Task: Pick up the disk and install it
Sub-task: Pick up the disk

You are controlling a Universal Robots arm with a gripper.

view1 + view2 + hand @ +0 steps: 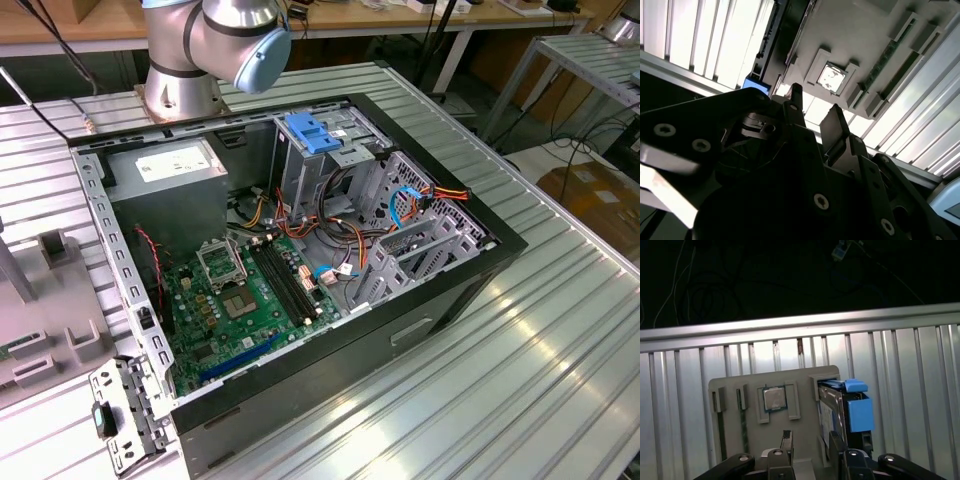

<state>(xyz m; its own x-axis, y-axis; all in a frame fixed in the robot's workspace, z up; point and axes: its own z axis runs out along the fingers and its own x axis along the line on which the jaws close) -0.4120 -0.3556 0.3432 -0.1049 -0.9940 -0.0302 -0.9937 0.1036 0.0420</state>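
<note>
**Silver disk just ahead of the open claw, ungripped**

Exterior view: ribbed metal table [560, 330] bearing an open black computer case [330, 400], green motherboard [240, 300] inside. Arm [220, 40] rising behind the case.

First wrist view: claw [810, 446] spread open, gripping nothing, over a grey parts tray [740, 382]. Disk [855, 412] standing on edge in the tray's end slot, blue rail showing, just ahead of the claw and outside one fingertip [836, 446], not in the gap. Cannot tell whether that fingertip touches it. Processor chip [775, 399] seated flat in the tray, ahead of the other fingertip and apart from it.

Second wrist view: claw open here too, fingers apart with bright ribbed table showing through the gap. Chip ahead of the claw. Disk's blue edge off beyond the outer face of one finger, not between the two.
</note>
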